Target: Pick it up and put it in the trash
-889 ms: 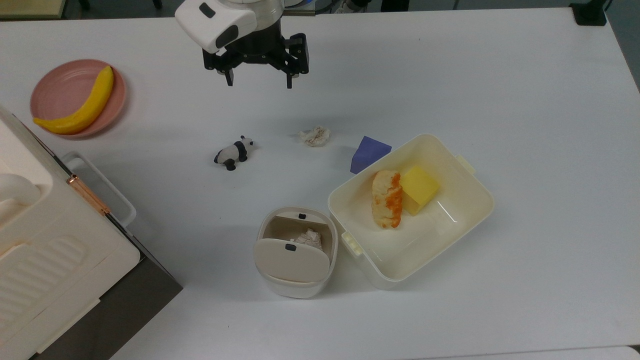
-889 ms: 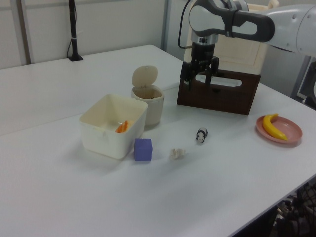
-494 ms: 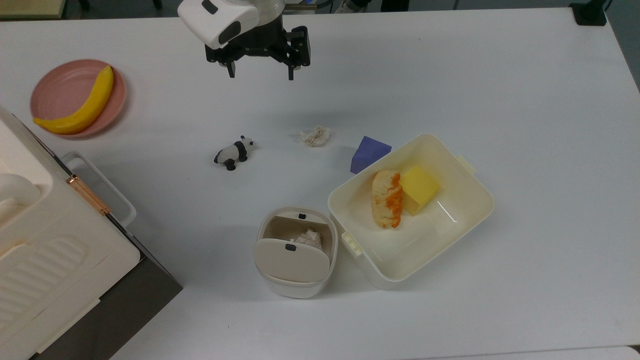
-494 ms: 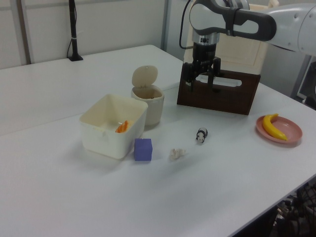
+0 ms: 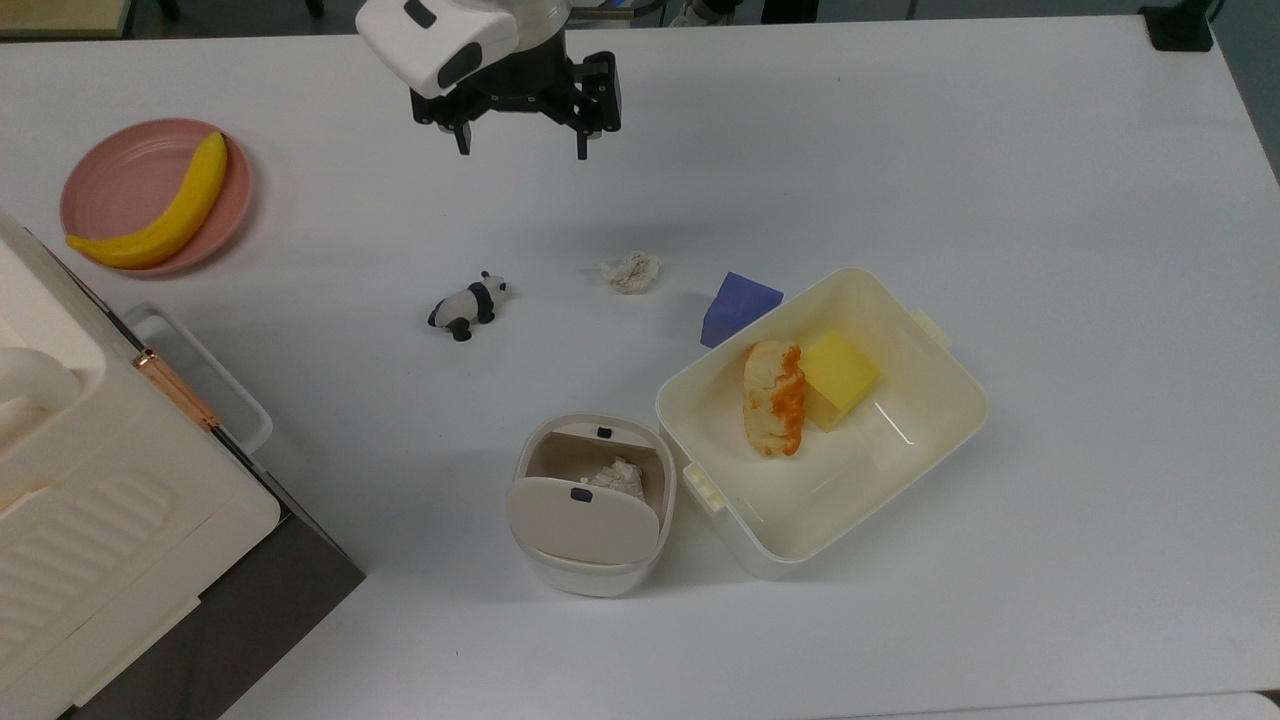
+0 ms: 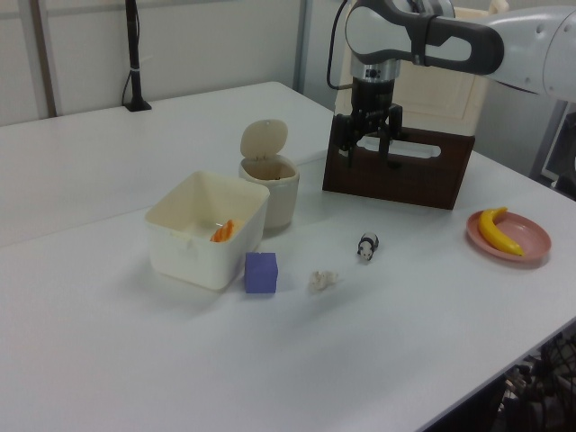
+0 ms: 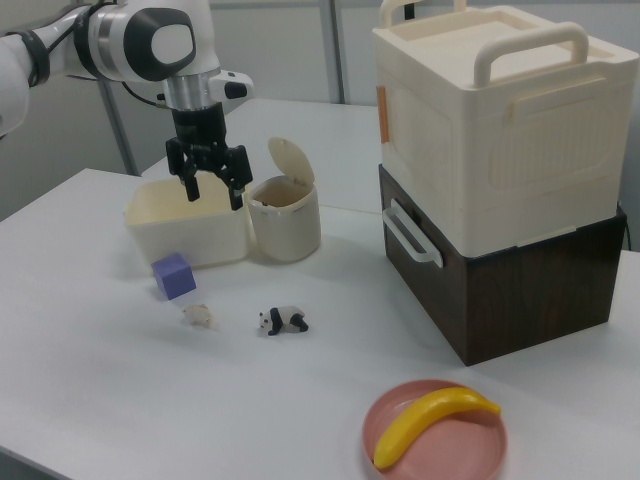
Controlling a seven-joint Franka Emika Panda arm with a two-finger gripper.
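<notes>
The crumpled white tissue wad (image 5: 631,271) lies on the white table between the panda figurine (image 5: 468,305) and the purple cube (image 5: 738,308); it also shows in the left view (image 6: 323,280) and the right view (image 7: 198,315). The small cream trash bin (image 5: 585,522) stands with its flap lid raised, and another pale wad lies inside it. My gripper (image 5: 521,152) hangs open and empty well above the table, toward the top view's upper edge from the wad. In the right view the gripper (image 7: 215,196) appears in front of the tub and the bin (image 7: 285,225).
A cream rectangular tub (image 5: 960,440) beside the bin holds an orange-white food piece and a yellow block. A pink plate (image 5: 110,175) with a banana (image 5: 160,225) sits at the top view's left. A big cream box stacked on a brown one (image 7: 500,200) stands at the table's edge.
The gripper has shifted slightly toward the top view's upper edge, staying open, and has held still over the last half second. The objects on the table have not moved.
</notes>
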